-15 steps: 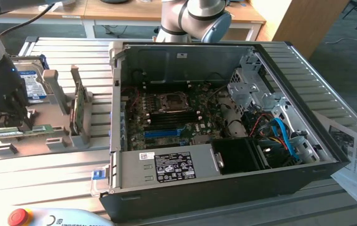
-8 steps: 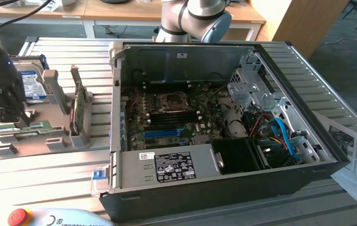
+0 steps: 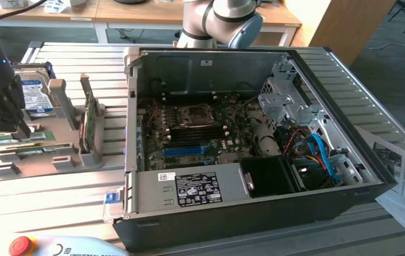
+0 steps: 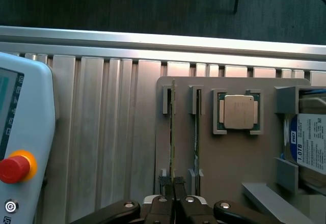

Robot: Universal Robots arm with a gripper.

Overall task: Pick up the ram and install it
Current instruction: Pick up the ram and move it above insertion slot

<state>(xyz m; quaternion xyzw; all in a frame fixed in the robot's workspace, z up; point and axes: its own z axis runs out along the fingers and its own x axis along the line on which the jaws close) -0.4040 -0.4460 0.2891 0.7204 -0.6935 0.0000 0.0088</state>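
Observation:
In the wrist view the ram [image 4: 172, 127] hangs on edge clear above its slot in the grey holder tray [image 4: 229, 163], seen as a thin green line. My gripper [image 4: 172, 182] is shut on the middle of it, a black fingertip pressing each side. A second, near-identical green stick [image 4: 196, 127] stands in the neighbouring slot, untouched. In the exterior view my gripper [image 3: 14, 125] hangs low over the tray at the exterior view's left, beside the open computer case [image 3: 373, 176], whose motherboard [image 3: 188, 133] lies exposed.
A processor chip [image 4: 238, 112] and a hard drive [image 4: 310, 142] sit on the tray beyond the sticks. A taller green card [image 3: 88, 125] stands upright on the tray, at its edge nearest the case. A teach pendant with a red stop button [image 4: 12, 168] lies on the slatted table [image 4: 102, 132].

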